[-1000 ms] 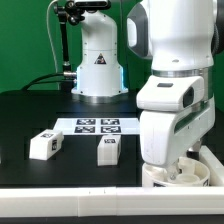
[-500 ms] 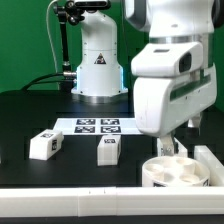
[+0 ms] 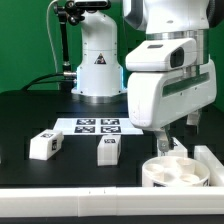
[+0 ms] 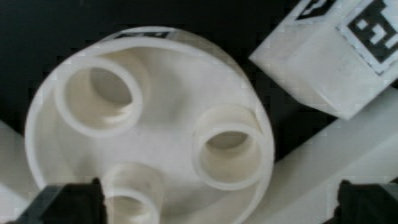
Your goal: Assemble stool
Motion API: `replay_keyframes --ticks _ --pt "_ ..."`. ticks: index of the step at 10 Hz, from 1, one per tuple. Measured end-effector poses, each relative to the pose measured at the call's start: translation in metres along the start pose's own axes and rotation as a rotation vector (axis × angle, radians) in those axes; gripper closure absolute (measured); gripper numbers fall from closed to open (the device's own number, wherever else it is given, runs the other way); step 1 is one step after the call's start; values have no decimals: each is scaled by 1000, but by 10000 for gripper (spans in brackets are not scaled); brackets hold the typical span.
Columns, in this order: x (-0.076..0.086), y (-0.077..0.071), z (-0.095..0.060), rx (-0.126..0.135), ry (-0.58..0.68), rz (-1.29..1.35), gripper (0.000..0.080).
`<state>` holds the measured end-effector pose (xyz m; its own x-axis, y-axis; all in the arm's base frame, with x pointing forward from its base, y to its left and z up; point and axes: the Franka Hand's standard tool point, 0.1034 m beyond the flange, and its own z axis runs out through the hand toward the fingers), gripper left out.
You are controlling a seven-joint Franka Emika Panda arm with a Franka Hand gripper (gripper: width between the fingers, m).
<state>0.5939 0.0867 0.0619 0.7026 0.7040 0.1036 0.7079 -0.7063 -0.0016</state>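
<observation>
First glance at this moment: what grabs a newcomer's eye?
The bulky white arm fills the exterior view's right, its gripper open above the round seat with its holes. On the black table, one tagged leg and a second leg stand beside the marker board.

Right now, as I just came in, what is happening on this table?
The Panda arm's pincer hovers open just above the round stool seat, holding nothing. A leg block and a second leg block lie apart on the black table, in front of the marker board. The seat's visible holes are empty.
</observation>
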Motion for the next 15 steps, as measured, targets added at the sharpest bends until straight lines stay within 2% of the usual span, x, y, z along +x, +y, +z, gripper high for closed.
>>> replay_keyframes --ticks 2,6,10,12,14,15 --pt "-1 0 1 2 3 76 151" --pt "-15 -11 11 6 37 546 151" --pt "-15 -14 11 20 36 767 151" --pt "-25 -19 9 21 16 833 151" --pt "-27 -21 10 30 -8 830 151" --pt "-31 -25 10 59 -74 828 151"
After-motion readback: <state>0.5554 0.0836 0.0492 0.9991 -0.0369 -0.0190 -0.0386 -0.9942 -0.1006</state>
